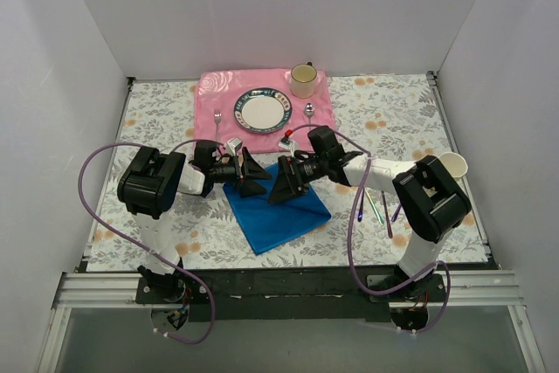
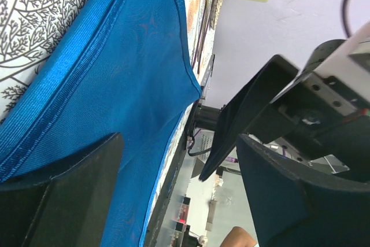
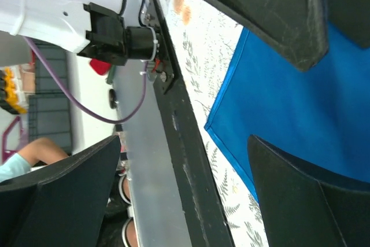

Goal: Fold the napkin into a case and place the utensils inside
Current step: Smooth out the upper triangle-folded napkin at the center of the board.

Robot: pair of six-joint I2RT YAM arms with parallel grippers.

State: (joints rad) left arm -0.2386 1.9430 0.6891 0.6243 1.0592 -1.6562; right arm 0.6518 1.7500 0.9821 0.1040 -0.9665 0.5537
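1. floral-patterned table (image 1: pixel 157 120), walled in white on three sides, carries everything.
2. the blue napkin (image 1: pixel 281 214) lies flat at the table's near middle.
3. the left gripper (image 1: pixel 254 175) is above the napkin's far corner, jaws wide, holding nothing.
4. the right gripper (image 1: pixel 281 183) faces it, jaws wide, empty.
5. the utensils (image 1: pixel 377 209) lie right of the napkin, apart from it.
6. a pink placemat (image 1: pixel 214 93) lies at the far edge.

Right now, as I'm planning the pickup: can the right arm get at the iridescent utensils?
Probably yes. The utensils lie uncovered on the table near the right arm's base, and the right claw is open and empty over the napkin. It must fold back tightly, though, past its purple cable.
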